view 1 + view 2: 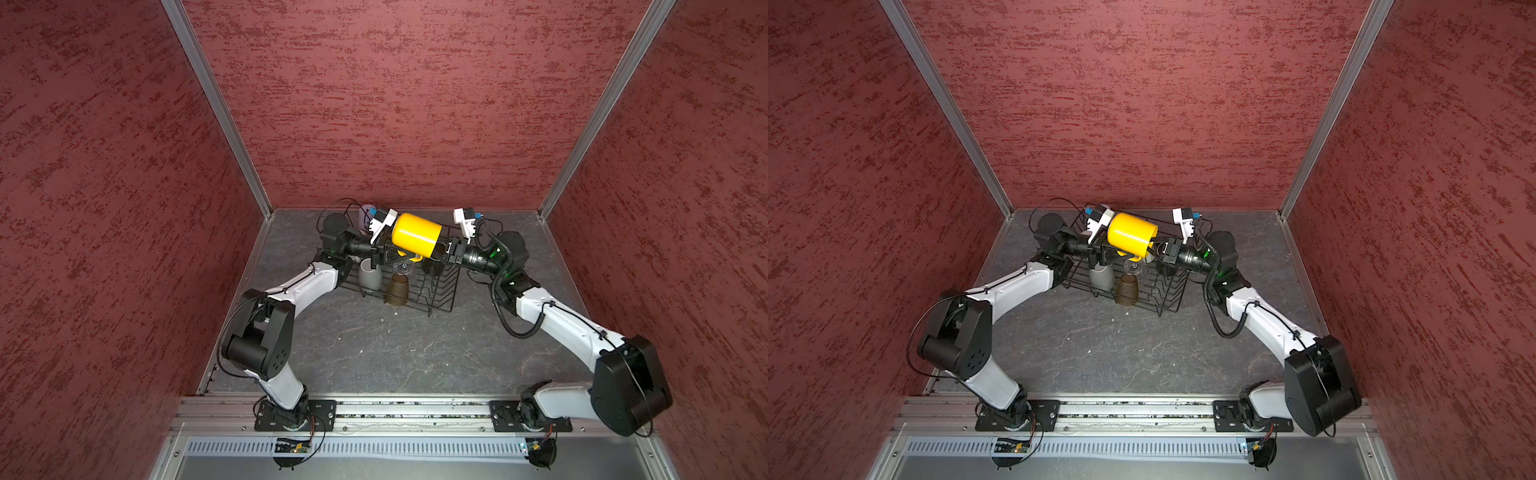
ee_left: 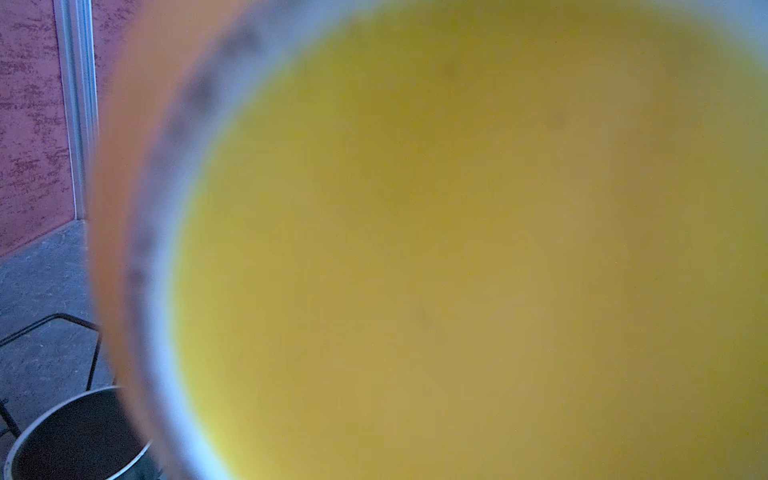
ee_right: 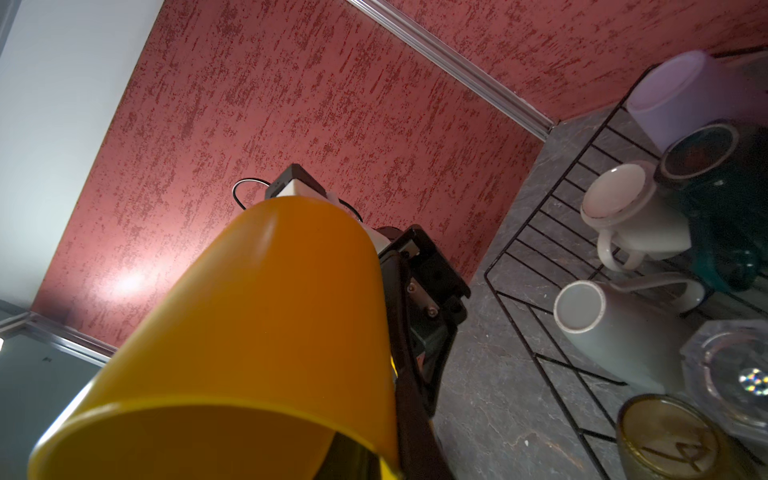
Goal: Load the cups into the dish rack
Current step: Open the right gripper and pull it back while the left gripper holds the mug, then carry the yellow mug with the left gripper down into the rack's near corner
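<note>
Left wrist cam: blurry yellow cup [image 2: 457, 249] hides most.

One black wire dish rack [image 3: 562, 178]; seven cups plain to see: yellow mug [image 3: 257, 316], lavender cup [image 3: 681, 95], white mug [image 3: 636, 224], grey mug [image 3: 611, 328], dark teal mug [image 3: 727, 216], clear glass [image 3: 731, 374], amber glass [image 3: 669, 440].

Nothing legible; the embossed mark on the amber glass [image 3: 669, 440] is unreadable.
</note>
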Tool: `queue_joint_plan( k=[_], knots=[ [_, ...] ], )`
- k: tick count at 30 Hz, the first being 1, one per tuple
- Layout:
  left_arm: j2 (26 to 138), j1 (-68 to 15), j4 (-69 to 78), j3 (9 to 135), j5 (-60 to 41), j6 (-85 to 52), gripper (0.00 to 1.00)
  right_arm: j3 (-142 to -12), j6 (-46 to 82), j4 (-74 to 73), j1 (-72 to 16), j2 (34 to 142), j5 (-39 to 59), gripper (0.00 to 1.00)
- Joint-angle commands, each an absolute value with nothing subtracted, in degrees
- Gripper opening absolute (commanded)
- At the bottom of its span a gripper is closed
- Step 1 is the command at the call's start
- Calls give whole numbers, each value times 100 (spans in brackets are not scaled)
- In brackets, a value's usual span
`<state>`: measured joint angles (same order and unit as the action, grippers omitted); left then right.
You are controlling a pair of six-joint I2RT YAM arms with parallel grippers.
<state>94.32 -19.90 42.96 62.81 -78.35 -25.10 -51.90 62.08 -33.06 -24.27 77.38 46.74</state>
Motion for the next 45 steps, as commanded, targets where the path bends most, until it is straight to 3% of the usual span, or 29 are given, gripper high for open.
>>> queue_joint_plan(
  k=[1,7,14,25,33,45],
  knots=[
    [9115,-1760,3769,6392,-7382,-2199,0,-5228,5962,-3239,-2434,7508,4742,24],
    [8938,-1693,3003,6474,-7276,-1707,0,-5101,5754,-2776,-2339,7301,4565,42],
    [8747,-1700,378,7038,-6857,-50,0,-4826,5067,-1144,-1959,6565,3746,65],
    [9036,-1927,-2874,8196,-5760,2062,0,-4975,4008,1170,-1045,5481,2106,90],
    [9548,-2383,-3982,8803,-4946,2607,0,-5056,3812,1269,-985,5474,1794,98],
    [10299,-2963,-5103,9546,-3838,3422,0,-4911,3705,1274,-951,5442,1775,99]
  ],
)
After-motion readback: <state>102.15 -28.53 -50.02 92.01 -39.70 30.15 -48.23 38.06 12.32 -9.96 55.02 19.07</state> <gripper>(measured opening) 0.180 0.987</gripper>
